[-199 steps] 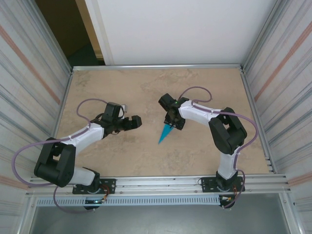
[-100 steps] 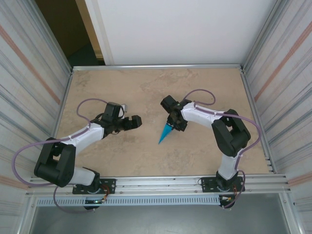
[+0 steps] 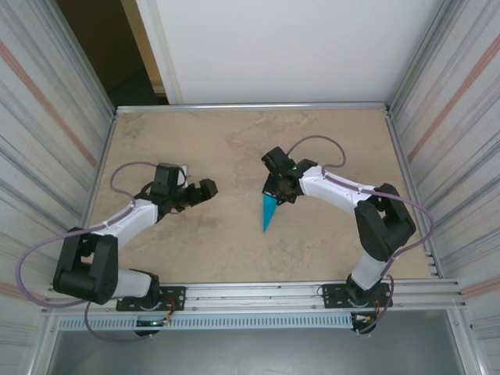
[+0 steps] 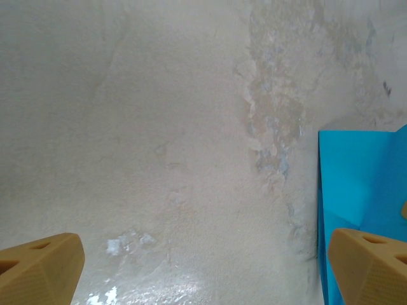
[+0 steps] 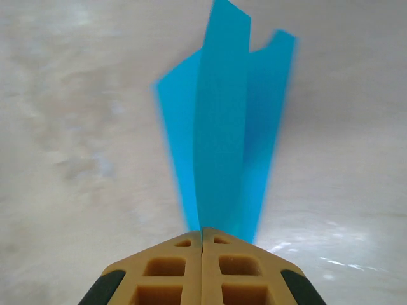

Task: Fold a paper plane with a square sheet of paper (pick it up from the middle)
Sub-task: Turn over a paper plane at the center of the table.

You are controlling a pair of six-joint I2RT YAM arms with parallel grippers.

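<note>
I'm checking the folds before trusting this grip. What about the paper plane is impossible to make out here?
- Top external: the paper plane is small, its folds unreadable; its wide end is hidden under the right hand.
- Right wrist: its side edges are blurred; the part pinched in the shut hand is hidden.
- Left wrist: cut off by the right frame edge, partly covered by the left hand's finger.

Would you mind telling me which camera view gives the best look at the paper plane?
The right wrist view: the paper plane looms large, its folded layers fanning from the shut right gripper. The top external view gives a small dart; the left wrist view, one cropped edge.
</note>
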